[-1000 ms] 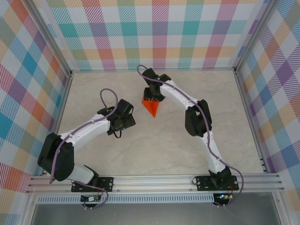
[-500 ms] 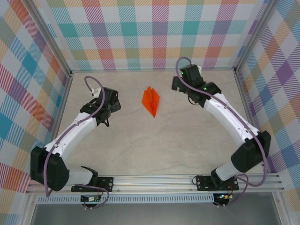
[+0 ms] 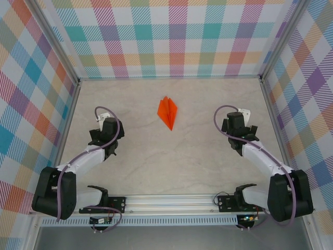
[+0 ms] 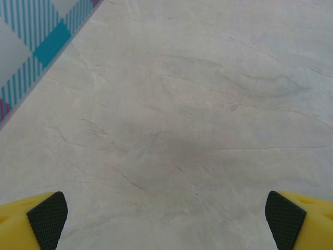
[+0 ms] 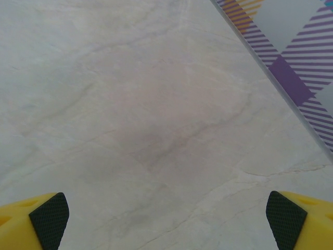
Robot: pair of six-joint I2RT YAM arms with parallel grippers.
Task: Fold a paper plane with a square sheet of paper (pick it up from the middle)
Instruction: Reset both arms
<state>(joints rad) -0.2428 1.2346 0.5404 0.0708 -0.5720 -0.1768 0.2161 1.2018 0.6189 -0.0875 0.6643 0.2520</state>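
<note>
The orange paper plane lies flat on the marble table, its point toward the near side, in the middle of the far half. Nothing touches it. My left gripper is pulled back to the left side, well clear of the plane, and in the left wrist view my left gripper is open, its yellow fingers with black pads wide apart over bare table. My right gripper is drawn back to the right side. In the right wrist view my right gripper is open with nothing between its pads.
Checked walls close the table on three sides; the left wall is near my left gripper and the right wall near my right one. A metal rail with both arm bases runs along the near edge.
The right gripper opened. Both arms then drew back toward their own sides and the near edge. The plane stays where it was left.
</note>
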